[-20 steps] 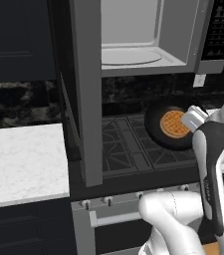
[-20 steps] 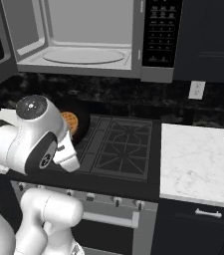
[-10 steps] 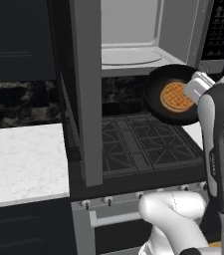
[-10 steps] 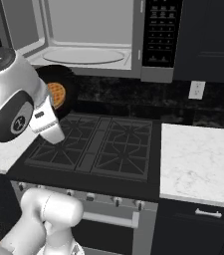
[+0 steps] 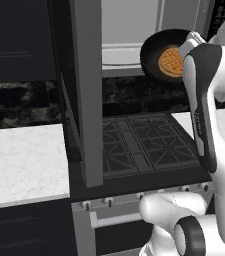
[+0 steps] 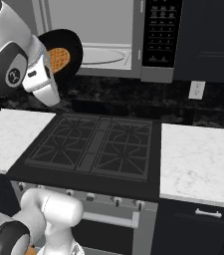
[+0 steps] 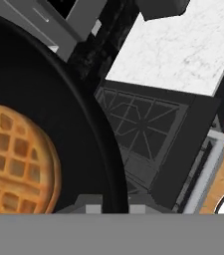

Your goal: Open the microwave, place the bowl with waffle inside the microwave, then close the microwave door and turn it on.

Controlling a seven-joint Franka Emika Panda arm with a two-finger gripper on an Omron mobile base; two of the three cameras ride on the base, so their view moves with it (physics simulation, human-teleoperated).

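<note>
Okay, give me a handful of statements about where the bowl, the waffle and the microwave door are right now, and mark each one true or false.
1. The microwave door stands open. True.
2. The bowl rests on the stove grates. False: it is lifted well above the stove, at the height of the microwave opening.
3. The waffle lies inside the bowl. True.
4. The bowl is already deep inside the microwave cavity. False: it is held in front of the opening.
5. The white counter beside the stove holds a second bowl. False: no bowl is seen there.
</note>
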